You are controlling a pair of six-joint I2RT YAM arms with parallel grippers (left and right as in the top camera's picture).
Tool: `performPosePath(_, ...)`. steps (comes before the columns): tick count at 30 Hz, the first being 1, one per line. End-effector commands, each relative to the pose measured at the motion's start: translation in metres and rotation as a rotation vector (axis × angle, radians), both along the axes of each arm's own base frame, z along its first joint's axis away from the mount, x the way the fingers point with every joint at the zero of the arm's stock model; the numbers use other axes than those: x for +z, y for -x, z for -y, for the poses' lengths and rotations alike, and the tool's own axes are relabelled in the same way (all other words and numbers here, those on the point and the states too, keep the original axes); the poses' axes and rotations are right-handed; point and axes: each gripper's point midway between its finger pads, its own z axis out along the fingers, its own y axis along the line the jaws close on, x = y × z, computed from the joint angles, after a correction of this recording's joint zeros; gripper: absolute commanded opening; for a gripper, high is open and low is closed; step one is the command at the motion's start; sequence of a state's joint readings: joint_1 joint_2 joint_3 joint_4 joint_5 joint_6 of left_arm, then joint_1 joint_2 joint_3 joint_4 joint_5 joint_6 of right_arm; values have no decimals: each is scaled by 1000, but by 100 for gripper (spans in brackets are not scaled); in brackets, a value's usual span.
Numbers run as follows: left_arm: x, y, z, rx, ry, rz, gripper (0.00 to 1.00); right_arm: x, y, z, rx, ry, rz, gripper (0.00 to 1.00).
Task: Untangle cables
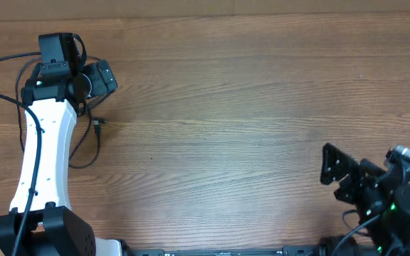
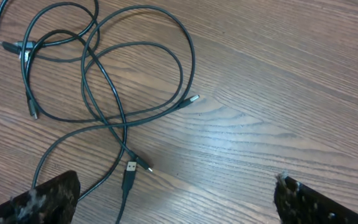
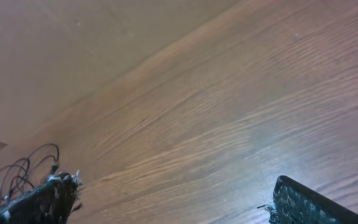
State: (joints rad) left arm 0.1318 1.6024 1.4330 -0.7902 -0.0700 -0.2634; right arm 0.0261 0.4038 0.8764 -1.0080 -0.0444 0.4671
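Our left gripper (image 2: 174, 198) hangs wide open over the cables (image 2: 114, 124), looped on the table's (image 2: 278, 74) far left. We should pinch one loose plug (image 2: 130, 168), not a crossing. The right gripper (image 3: 166, 202) sits open, well apart.

Nothing readable is showing in any view. The cables (image 2: 130, 169) and their plugs are carrying no legible print, and any marks on the plugs are coming through too small to tell. The counter (image 1: 262, 128) is showing only wood grain, with no label, number or sign.
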Motion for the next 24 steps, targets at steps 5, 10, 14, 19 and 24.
performPosePath(5,6,-1,-1,4,10,18,99,-16,31,3,-8,7,54,100)
performPosePath(10,6,-1,-1,4,10,18,100,-23,42,1,3,6,69,100)
performPosePath(14,6,-1,-1,4,10,18,100,-22,46,-5,46,3,93,100)
performPosePath(19,6,-1,-1,4,10,18,100,-31,49,-12,104,0,96,100)
performPosePath(24,6,-1,-1,4,10,17,100,-58,44,-14,110,6,34,100)
